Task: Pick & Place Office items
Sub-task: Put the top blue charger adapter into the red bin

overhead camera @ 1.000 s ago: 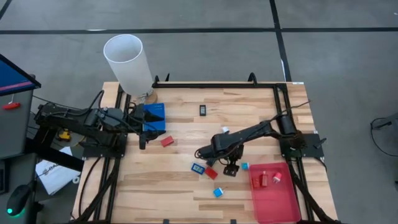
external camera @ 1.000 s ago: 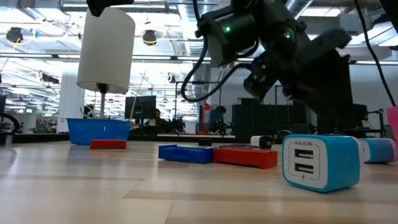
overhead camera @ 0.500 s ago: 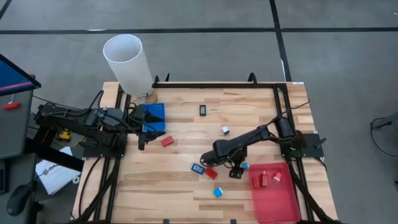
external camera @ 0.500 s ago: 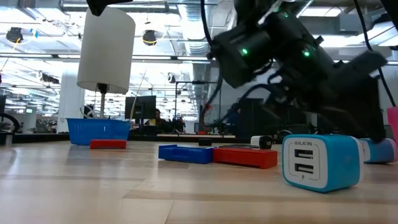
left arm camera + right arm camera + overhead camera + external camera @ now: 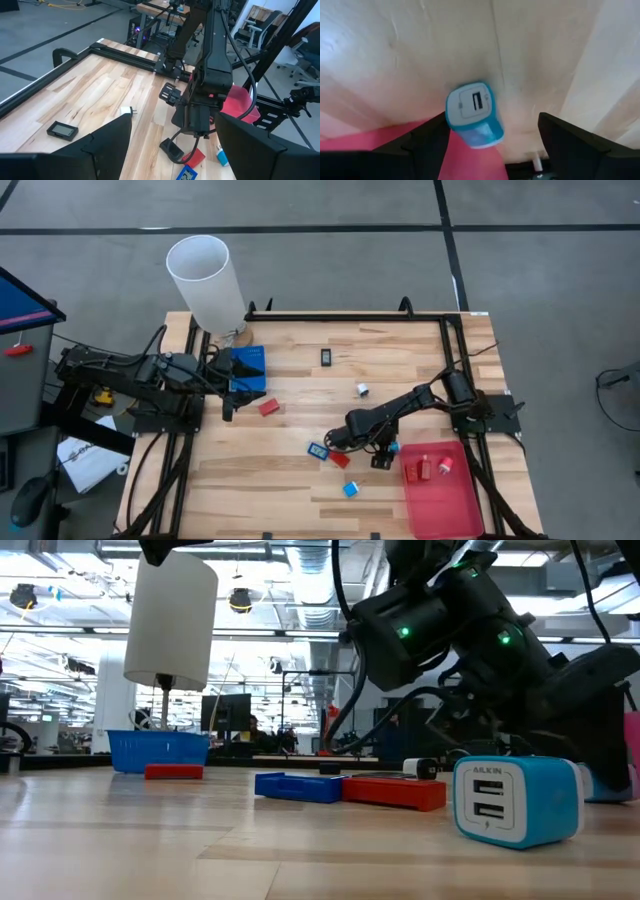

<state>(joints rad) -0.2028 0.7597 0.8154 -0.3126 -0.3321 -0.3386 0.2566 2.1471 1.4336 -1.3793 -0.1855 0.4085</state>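
Small office items lie scattered on the wooden table: a light-blue charger block (image 5: 394,447) (image 5: 472,115) just beside the red tray (image 5: 440,492), a flat blue piece (image 5: 318,450), a red piece (image 5: 340,459), another light-blue block (image 5: 350,489) (image 5: 515,802), a red block (image 5: 268,407), a black piece (image 5: 327,357) and a white one (image 5: 362,389). My right gripper (image 5: 380,458) (image 5: 490,147) hangs open, tilted down, low over the block by the tray; the block lies just ahead of its fingers. My left gripper (image 5: 228,408) waits open by the blue bin (image 5: 245,370).
Three red pieces (image 5: 423,470) lie in the red tray. A tall white cylinder (image 5: 205,280) stands at the far left corner behind the blue bin. A black frame rail (image 5: 340,317) runs along the table's far edge. Bare wood lies at the near left.
My right gripper has sunk toward the table and shifted a little toward the near right, closing on the light-blue block beside the red tray. Its fingers have stayed open. The items lie where they were.
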